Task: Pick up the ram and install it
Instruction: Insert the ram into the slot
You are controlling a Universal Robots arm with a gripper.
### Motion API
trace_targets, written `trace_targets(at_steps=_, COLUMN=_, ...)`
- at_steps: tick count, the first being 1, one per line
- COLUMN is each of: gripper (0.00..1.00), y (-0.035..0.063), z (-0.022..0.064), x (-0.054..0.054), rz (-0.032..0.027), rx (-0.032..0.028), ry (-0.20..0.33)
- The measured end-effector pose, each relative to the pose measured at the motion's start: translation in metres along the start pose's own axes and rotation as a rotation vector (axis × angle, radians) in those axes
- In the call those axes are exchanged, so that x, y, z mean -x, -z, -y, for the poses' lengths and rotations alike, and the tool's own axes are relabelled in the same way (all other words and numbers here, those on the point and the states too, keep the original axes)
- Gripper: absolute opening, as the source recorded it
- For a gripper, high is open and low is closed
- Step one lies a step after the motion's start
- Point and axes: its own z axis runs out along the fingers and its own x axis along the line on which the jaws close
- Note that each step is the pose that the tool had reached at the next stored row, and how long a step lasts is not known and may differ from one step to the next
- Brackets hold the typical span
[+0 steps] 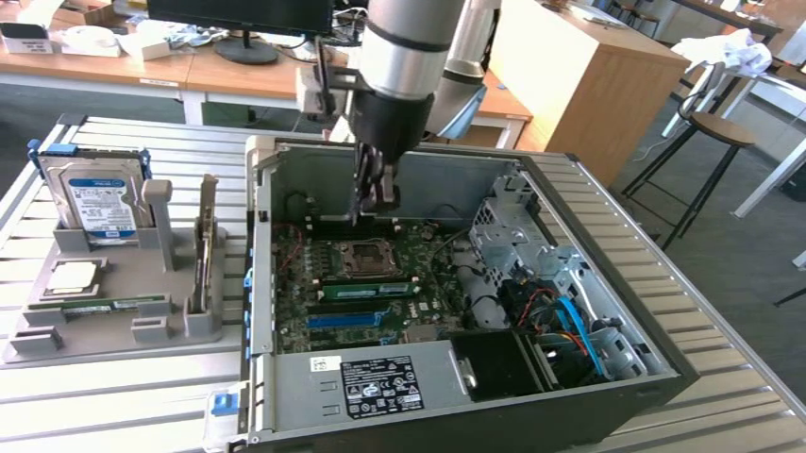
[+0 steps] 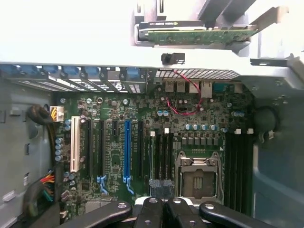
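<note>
Claw [image 1: 377, 200] was closed, empty, above the open computer case's green motherboard [image 1: 365, 293]; thin green ram stick [image 1: 113, 304] lay in the grey holder [image 1: 120, 283] on the tabletop.

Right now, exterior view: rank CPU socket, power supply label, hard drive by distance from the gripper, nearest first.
The gripper is shut, inside the open case near the back wall.
1. CPU socket: on the motherboard, just under the gripper.
2. Power supply label: at the case's near edge.
3. Hard drive: upright in the grey holder, toward the exterior view's left, outside the case.
</note>
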Motion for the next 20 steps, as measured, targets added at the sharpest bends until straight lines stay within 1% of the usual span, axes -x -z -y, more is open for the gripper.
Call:
trace_targets(at_steps=2, gripper=0.10, y=0.0046, z=-0.0001, x=0.000, rz=-0.0001, rx=0.0001, ry=0.000)
trace_targets(at_steps=3, gripper=0.10, y=0.0052, z=-0.0001, x=0.000, rz=0.0001, rx=0.0000, ry=0.000)
trace_targets(at_steps=8, gripper=0.10, y=0.0052, z=-0.0001, x=0.000, rz=0.0001, rx=0.0000, ry=0.000)
trace_targets(at_steps=11, gripper=0.10, y=0.0054, z=0.0018, x=0.000, rz=-0.0002, rx=0.0002, ry=0.000)
trace_targets(at_steps=15, gripper=0.10, y=0.0054, z=0.0104, x=0.000, rz=0.0000, rx=0.0001, ry=0.000)
trace_targets(at_steps=20, gripper=0.10, y=0.0057, z=0.0254, x=0.000, rz=0.0000, rx=0.0001, ry=0.000)
